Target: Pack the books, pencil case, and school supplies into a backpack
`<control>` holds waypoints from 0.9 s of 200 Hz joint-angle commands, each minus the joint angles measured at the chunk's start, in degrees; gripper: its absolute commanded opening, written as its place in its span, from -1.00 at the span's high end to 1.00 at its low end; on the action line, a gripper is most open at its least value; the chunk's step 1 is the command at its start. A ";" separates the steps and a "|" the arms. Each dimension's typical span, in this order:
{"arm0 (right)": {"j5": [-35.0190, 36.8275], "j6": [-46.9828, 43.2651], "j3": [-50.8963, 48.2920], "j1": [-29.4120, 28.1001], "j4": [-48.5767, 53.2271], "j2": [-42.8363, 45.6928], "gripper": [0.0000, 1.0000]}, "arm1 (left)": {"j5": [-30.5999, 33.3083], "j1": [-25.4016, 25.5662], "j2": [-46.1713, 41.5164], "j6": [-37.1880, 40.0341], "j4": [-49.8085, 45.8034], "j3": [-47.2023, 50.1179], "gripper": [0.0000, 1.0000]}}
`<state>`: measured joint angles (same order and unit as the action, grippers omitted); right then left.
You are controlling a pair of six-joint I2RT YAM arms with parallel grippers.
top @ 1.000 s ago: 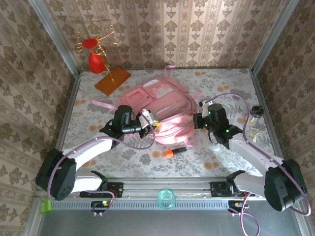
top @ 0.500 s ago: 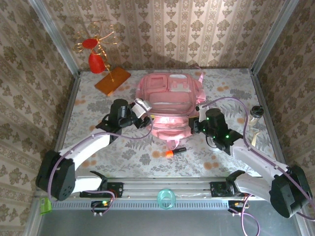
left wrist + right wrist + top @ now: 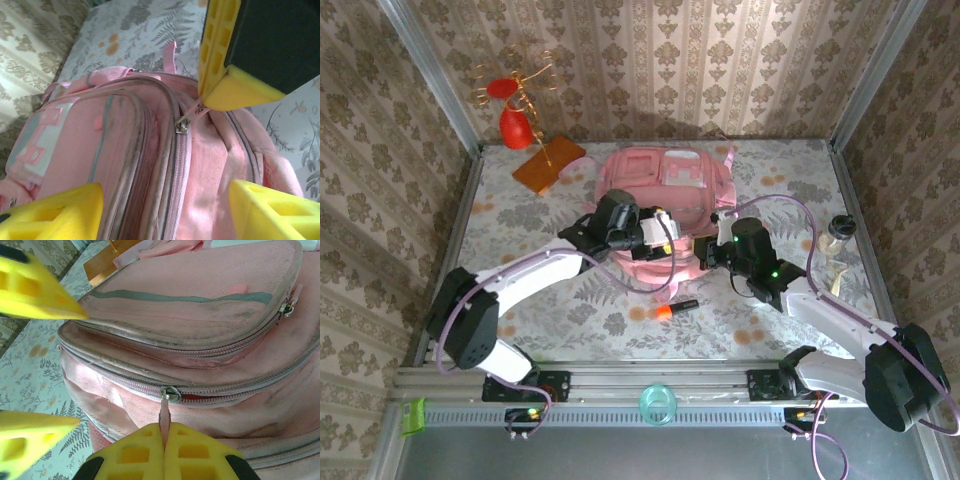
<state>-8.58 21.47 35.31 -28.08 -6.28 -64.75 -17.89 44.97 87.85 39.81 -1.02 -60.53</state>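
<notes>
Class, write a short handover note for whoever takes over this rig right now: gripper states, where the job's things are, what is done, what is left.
Left gripper: open, jaws spread over the backpack, holding nothing.
Right gripper: shut on the zipper pull at the backpack's near side.
Marker: on the table in front of the backpack, unpacked.
Done: pull gripped; that zip looks partly open.
Left: unzip, then pack the marker and the other items.
</notes>
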 commanded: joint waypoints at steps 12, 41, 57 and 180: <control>-2.67 2.16 2.31 -0.76 -6.05 0.06 1.00 | 0.99 0.35 5.23 8.87 -7.17 -6.11 -0.29; -2.69 2.48 2.35 -0.75 -6.11 0.23 1.00 | 2.94 0.45 9.00 11.48 -9.14 -9.12 -0.16; -2.34 2.44 2.16 -0.76 -5.96 0.36 1.00 | 4.36 0.35 10.17 12.25 -9.10 -9.82 -0.04; 17.34 -2.66 3.66 -0.84 6.89 -0.55 1.00 | 2.02 -1.97 4.99 10.72 -4.29 -3.84 1.00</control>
<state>-1.41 21.15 36.93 -29.39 -3.03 -65.34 -13.91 44.91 96.66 51.88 -4.45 -66.15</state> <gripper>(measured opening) 0.053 0.091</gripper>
